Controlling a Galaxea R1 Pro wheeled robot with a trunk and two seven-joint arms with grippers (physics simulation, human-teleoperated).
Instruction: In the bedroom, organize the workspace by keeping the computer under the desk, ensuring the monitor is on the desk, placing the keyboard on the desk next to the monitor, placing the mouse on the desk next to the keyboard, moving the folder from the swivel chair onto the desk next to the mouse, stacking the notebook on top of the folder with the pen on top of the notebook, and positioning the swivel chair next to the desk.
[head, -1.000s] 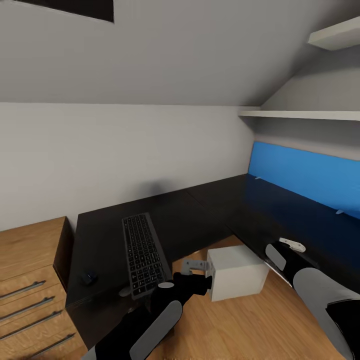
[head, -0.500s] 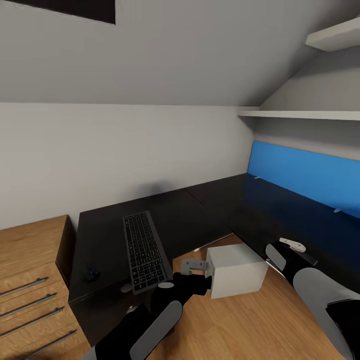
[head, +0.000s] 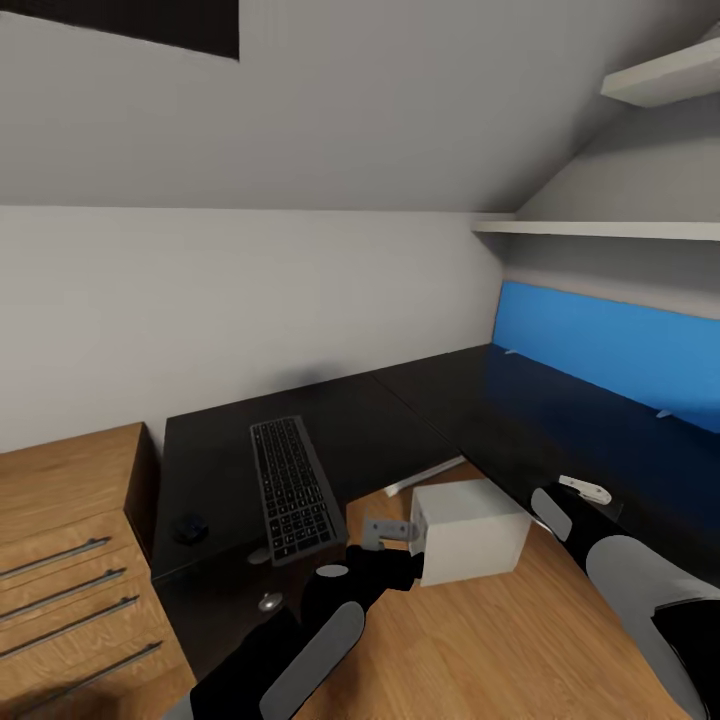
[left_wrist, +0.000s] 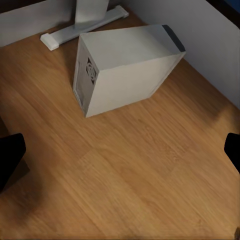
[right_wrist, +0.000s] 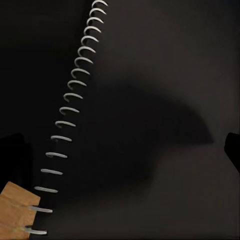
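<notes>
Computer (head: 470, 533), a light grey tower case, on the wood floor (head: 520, 650) in the inner corner of the L-shaped desk (head: 400, 420), at 3 to 4 o'clock of the keyboard (head: 290, 488). Seems to sit just off the desk's edge rather than fully beneath it. Stands close to the white desk leg (left_wrist: 82, 25) in the left wrist view.

Left gripper (head: 392, 532) at 9 o'clock of the case, just beside its near face, fingers (left_wrist: 10, 155) spread wide and pinching nothing. Right gripper (head: 583, 490) at 3 o'clock of the case, over the desk's edge, likewise spread and empty. Looks down on a spiral wire binding (right_wrist: 70, 110) against a dark surface, too dim to say for sure whether a notebook. Mouse (head: 188, 527) on the desktop at 8 o'clock of the keyboard, near it.

Probably handles as a stiff, fairly heavy box with smooth, slippery flat panels, likely too broad for one pincer. Best moved, judging from here, by pressing on a flat side low down and sliding across the floor, or by squeezing opposite faces with both arms. Risks tipping if pushed high.
</notes>
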